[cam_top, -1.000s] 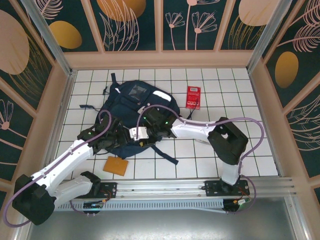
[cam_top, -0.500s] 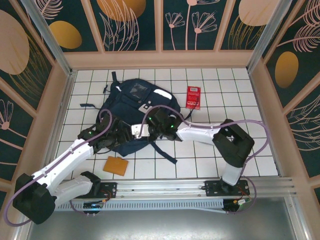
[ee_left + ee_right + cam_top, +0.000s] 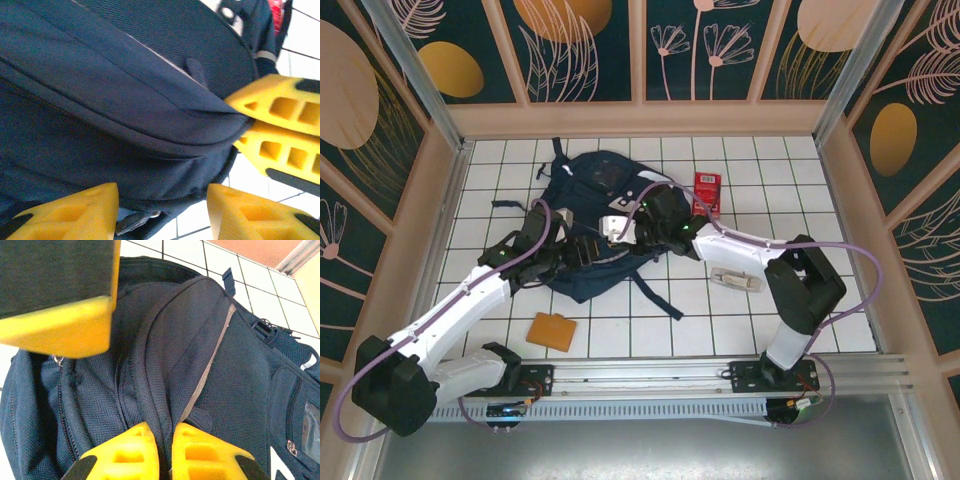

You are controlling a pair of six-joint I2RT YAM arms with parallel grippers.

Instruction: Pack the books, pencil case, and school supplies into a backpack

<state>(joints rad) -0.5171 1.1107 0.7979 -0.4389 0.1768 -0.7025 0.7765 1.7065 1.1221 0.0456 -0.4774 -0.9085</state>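
Overhead, the backpack's (image 3: pixel 592 176) middle is hidden; right fingers (image 3: pixel 125 456) pinch its fold, left fingers (image 3: pixel 70 212) stand spread

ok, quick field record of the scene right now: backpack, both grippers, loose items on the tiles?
backpack: large dark navy fabric backpack lying on the white tiled table
right gripper: shut on a raised fold of the backpack
left gripper: jaws apart, backpack's edge between them; contact unclear
red flat rectangle: on the tiles beside the backpack
orange-tan square pad: on the tiles, near side, apart from the backpack
pale slim piece: on the tiles by the right arm
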